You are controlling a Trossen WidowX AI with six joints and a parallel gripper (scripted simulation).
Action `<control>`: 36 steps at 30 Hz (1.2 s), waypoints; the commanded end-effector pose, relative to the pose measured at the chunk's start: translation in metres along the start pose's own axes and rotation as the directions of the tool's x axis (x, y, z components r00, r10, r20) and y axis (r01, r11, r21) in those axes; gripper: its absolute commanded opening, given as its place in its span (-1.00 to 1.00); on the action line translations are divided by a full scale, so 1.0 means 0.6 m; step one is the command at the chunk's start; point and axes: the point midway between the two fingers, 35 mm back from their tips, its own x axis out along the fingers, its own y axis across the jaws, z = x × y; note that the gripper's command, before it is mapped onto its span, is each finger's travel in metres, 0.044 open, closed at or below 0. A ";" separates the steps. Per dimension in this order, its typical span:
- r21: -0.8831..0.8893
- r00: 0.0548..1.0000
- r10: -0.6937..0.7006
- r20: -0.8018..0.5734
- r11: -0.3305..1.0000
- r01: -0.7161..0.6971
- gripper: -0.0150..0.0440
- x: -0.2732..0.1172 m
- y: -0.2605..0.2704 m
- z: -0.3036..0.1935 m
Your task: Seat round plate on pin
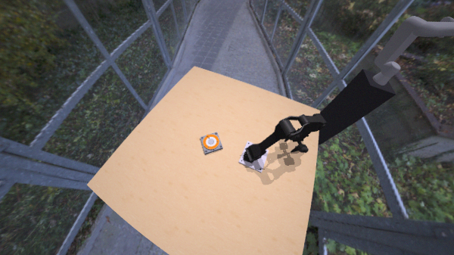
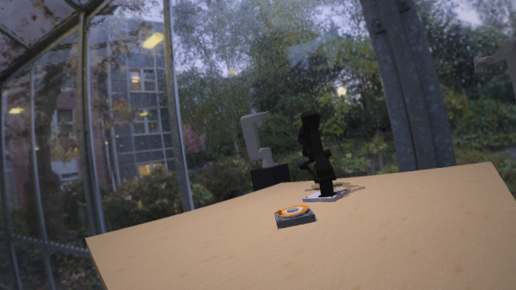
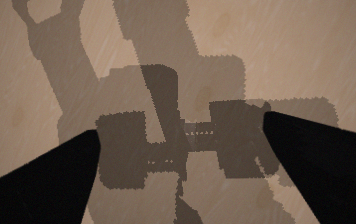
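My gripper stands wide open, close to full spread, with nothing between the fingers. In the wrist view I see the two dark fingertips at the lower left and lower right, and between them only wooden table crossed by my own overlapping shadows.

From the top view, my arm stands up from a white square pad on the table, and the black block at the table's edge is separate from it. In the exterior view the arm stands nearly upright above that pad.

The plate is well apart from me. It is round, with an orange ring and a pale grey centre, and it sits on a small grey square base near the middle of the table. In the exterior view the plate rests on top of the base, with an orange tab at its left edge. It looks slightly tilted, but the pin and the hole are too small to make out, so I cannot tell how they line up.

No part of me touches plate or base.
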 end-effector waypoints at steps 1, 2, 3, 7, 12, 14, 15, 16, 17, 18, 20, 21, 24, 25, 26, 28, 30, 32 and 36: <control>0.000 1.000 0.002 -0.004 1.000 -0.002 0.78 -0.001 -0.003 0.001; 0.001 1.000 0.007 -0.014 1.000 -0.007 0.69 -0.003 -0.013 0.005; 0.003 0.999 0.014 -0.032 1.000 -0.014 0.60 -0.006 -0.030 0.012; 0.020 0.992 0.039 -0.118 0.999 -0.037 0.24 -0.017 -0.105 0.050; 0.074 0.980 0.028 -0.199 0.997 -0.013 -0.20 -0.022 -0.174 0.078; 0.102 0.970 0.017 -0.241 0.995 0.008 -0.38 -0.023 -0.213 0.100; 0.115 0.965 0.009 -0.261 0.993 0.021 -0.47 -0.023 -0.232 0.113; 0.127 0.960 0.001 -0.279 0.991 0.036 -0.49 -0.022 -0.251 0.126; 0.122 0.959 0.000 -0.284 0.992 0.036 -0.49 -0.022 -0.253 0.129; 0.106 0.954 -0.001 -0.299 0.994 0.034 -0.49 -0.023 -0.260 0.136; 0.100 0.945 -0.009 -0.327 0.994 0.044 -0.49 -0.023 -0.283 0.159; 0.100 0.940 -0.014 -0.340 0.994 0.051 -0.49 -0.021 -0.295 0.171; 0.110 0.928 -0.032 -0.371 0.991 0.078 -0.49 -0.016 -0.327 0.210; 0.110 0.927 -0.033 -0.373 0.991 0.080 -0.49 -0.015 -0.329 0.213; 0.112 0.925 -0.038 -0.379 0.990 0.086 -0.49 -0.014 -0.335 0.223; 0.117 0.916 -0.056 -0.397 0.987 0.111 -0.49 -0.007 -0.357 0.259; 0.122 0.907 -0.077 -0.414 0.983 0.139 -0.49 0.003 -0.377 0.301; 0.125 0.899 -0.100 -0.427 0.978 0.168 -0.49 0.014 -0.393 0.345; 0.141 0.888 -0.122 -0.443 0.969 0.203 -0.49 0.032 -0.408 0.396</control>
